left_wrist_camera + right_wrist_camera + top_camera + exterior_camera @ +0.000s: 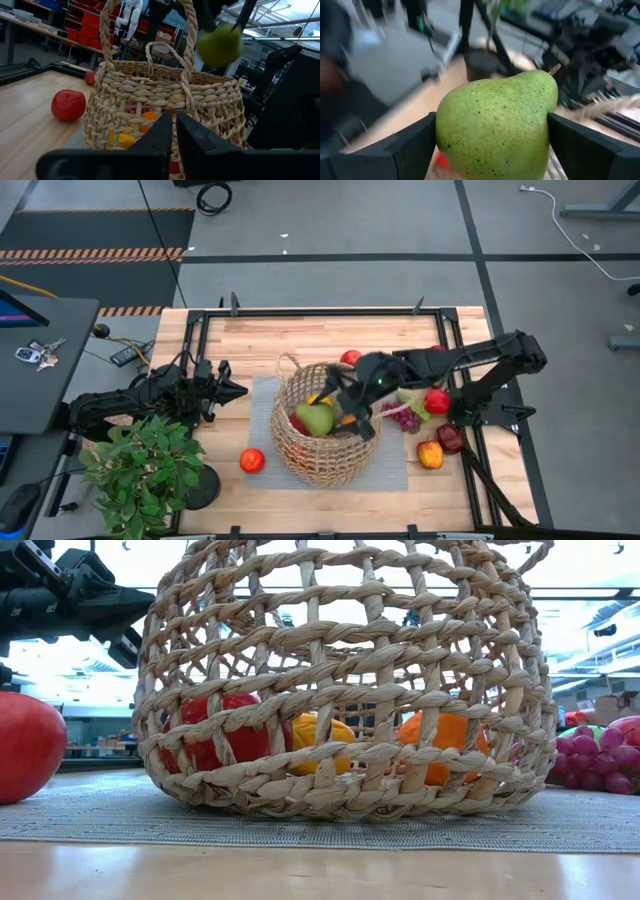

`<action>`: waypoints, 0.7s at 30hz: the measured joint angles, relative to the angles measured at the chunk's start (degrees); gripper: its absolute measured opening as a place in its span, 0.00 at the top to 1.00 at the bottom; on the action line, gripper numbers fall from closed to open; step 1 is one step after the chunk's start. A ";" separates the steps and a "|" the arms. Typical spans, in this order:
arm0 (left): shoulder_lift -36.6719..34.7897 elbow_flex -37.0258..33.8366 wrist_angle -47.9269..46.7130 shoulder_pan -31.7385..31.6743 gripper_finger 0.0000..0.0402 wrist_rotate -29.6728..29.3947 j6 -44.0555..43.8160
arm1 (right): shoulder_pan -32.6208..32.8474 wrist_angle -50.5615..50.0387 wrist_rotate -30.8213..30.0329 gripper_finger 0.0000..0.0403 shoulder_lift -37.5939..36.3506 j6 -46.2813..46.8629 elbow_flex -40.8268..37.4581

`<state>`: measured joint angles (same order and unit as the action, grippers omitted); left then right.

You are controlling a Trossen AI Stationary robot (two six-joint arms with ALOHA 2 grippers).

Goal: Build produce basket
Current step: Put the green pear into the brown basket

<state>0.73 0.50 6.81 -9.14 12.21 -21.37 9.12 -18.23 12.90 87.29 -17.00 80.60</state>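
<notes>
Op. note: your R gripper [322, 412] sits over the basket [340, 460] opening, fingers clamped on a green pear [497, 125], one on each side of it. In the L wrist view the pear [219, 45] hangs above the rim, clear of the weave. Basket stands on a grey mat [262, 402] mid-table, w/ handles up.

Inside the basket, per low view: a red fruit [215, 740], a yellow piece [318, 732], an orange piece [445, 740], all on the bottom.

Outside: red apple [252, 461] on the mat's L edge just L of the basket. To its R: purple grapes [402, 419] on the mat near the wall, red fruit [437, 401] beyond them, dark red fruit [450, 438] and orange-yellow pepper [430, 454] nearer the front edge. One more red fruit [350, 358] behind the basket.

Your L gripper [236, 391] waits at the mat's L edge, pointed at the basket, fingers together, nothing held. Potted plant [145, 470] at front L corner.
</notes>
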 joint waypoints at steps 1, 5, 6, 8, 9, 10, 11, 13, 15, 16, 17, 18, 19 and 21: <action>0.00 -0.01 -0.01 -0.01 0.93 0.01 -0.02 | -0.68 2.24 1.92 0.10 0.00 2.78 0.00; 0.00 0.01 -0.02 -0.01 0.93 0.00 -0.02 | -2.90 11.14 6.18 0.10 -0.04 15.21 0.00; 0.00 -0.01 -0.01 0.01 0.92 0.01 -0.04 | -3.35 13.08 6.42 0.10 -0.05 18.01 0.00; 0.00 0.01 -0.02 -0.01 0.92 0.02 0.00 | -4.00 16.67 6.48 0.10 -0.07 23.21 0.00; 0.00 -0.01 -0.02 -0.01 0.92 0.02 -0.02 | -4.26 18.31 6.36 0.10 -0.07 25.83 0.00; 0.00 0.01 0.00 0.00 0.91 0.02 -0.04 | -4.49 19.81 5.76 0.10 -0.07 28.75 0.00; 0.00 -0.01 -0.01 0.00 0.91 0.01 -0.03 | -4.69 21.20 4.81 0.10 -0.07 31.99 0.00; 0.00 -0.01 -0.01 0.00 0.91 0.01 -0.01 | -5.03 23.15 2.84 0.10 -0.07 38.00 0.00; 0.00 0.00 -0.01 0.00 0.92 0.02 -0.04 | -5.24 23.87 0.25 0.10 -0.07 43.81 0.00; 0.00 -0.01 -0.02 -0.01 0.92 0.02 0.00 | -5.24 23.86 -0.87 0.10 -0.07 45.91 0.00; 0.00 -0.01 0.00 -0.01 0.92 0.02 -0.02 | -5.24 23.84 -1.53 0.10 -0.07 47.34 0.00; 0.00 0.00 0.00 -0.01 0.93 0.02 -0.04 | -5.22 23.82 -1.68 0.10 -0.07 48.07 0.00; 0.00 0.01 -0.02 0.01 0.93 0.02 -0.03 | -5.20 23.84 -1.75 0.10 -0.07 48.34 0.00; 0.00 -0.01 -0.01 -0.01 0.93 0.01 -0.03 | -5.17 23.80 -1.72 0.10 -0.07 48.49 0.00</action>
<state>0.73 0.49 6.80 -9.15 12.22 -21.40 3.95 5.58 11.18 87.22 31.49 80.60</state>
